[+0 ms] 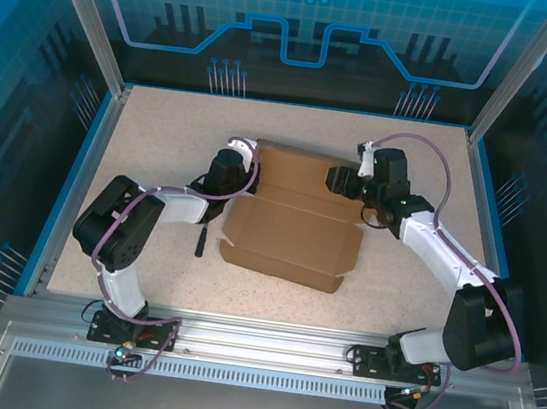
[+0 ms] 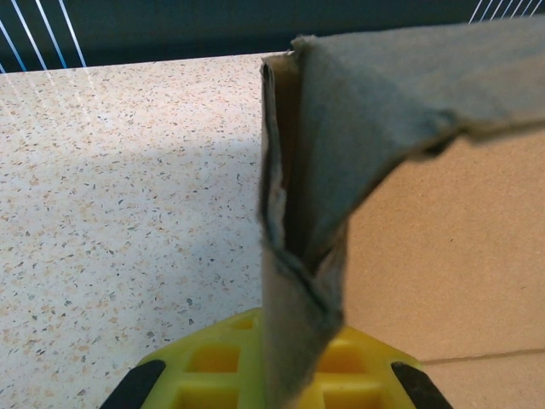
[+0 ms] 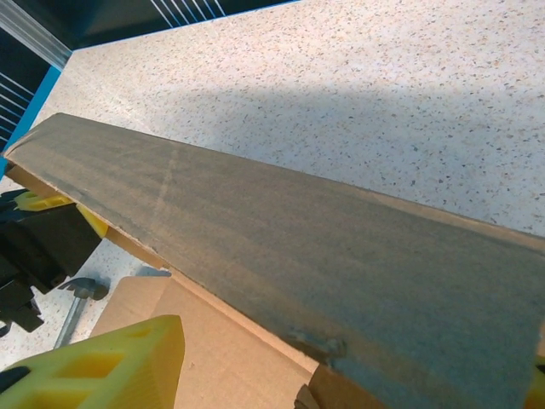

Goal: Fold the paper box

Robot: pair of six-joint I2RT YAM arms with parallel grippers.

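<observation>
The paper box (image 1: 290,229), a brown cardboard blank, lies in the middle of the table with its back wall raised. My left gripper (image 1: 242,157) is at the box's back left corner. In the left wrist view its yellow fingers (image 2: 213,358) are shut on an upright folded flap (image 2: 302,256) of the box. My right gripper (image 1: 343,181) is at the back right end of the raised wall. Its yellow fingers (image 3: 111,362) stand wide apart on either side of that wall (image 3: 281,230), the left one clear of the cardboard, so it is open.
A small black hammer (image 1: 202,241) lies on the speckled table (image 1: 162,129) just left of the box, its head also in the right wrist view (image 3: 78,290). Blue edging and metal posts frame the table.
</observation>
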